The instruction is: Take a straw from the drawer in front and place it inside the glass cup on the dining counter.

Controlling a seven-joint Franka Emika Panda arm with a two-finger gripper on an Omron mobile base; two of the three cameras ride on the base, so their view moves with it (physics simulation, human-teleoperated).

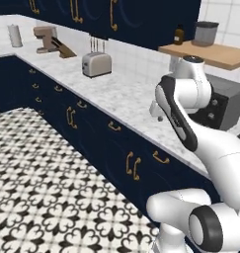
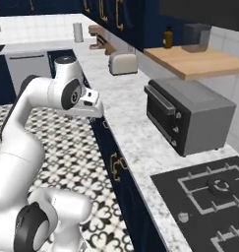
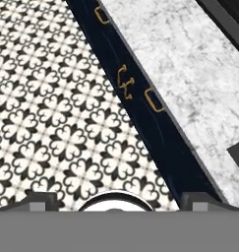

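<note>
Hand view looks down from above the edge of the white-and-grey marble worktop (image 3: 170, 64), where the two dark finger tips of the white arm's gripper (image 3: 118, 201) stand wide apart with nothing between them. Below them runs the row of navy-blue cabinet fronts, and the closed navy drawer (image 3: 158, 115) with its curved brass handle (image 3: 154, 100) sits just right of a pair of brass door pulls (image 3: 125, 82). Black-and-white patterned floor tiles (image 3: 52, 113) spread to the left.
</note>
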